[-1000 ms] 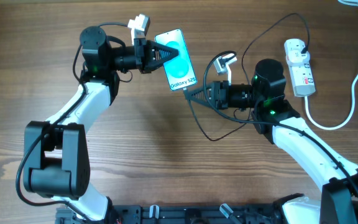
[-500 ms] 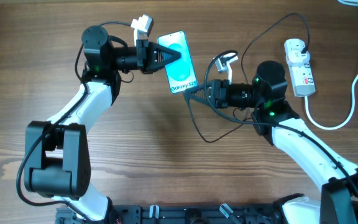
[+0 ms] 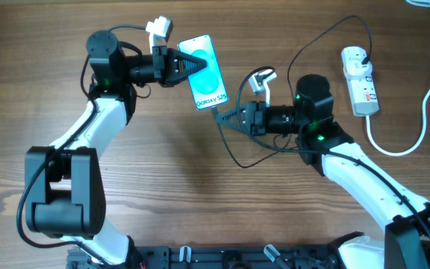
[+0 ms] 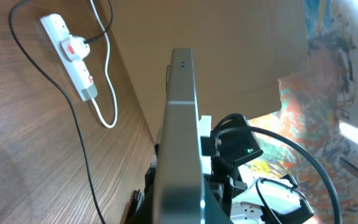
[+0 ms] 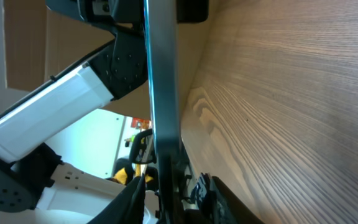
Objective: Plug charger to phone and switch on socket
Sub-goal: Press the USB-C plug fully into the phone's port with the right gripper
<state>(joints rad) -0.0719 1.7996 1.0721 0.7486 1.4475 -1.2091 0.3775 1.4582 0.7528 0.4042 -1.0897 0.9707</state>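
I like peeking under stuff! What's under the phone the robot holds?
The left gripper holds the phone off the table; wrist views show wood grain below. The charger plug meets its bottom edge. From above, the phone covers the patch straight beneath.

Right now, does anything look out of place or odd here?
Nothing spilled or damaged. The flat cyan-screened smartphone is askew, pinched at one edge by the left fingers, and the thin black cable loops loosely across the wooden table.
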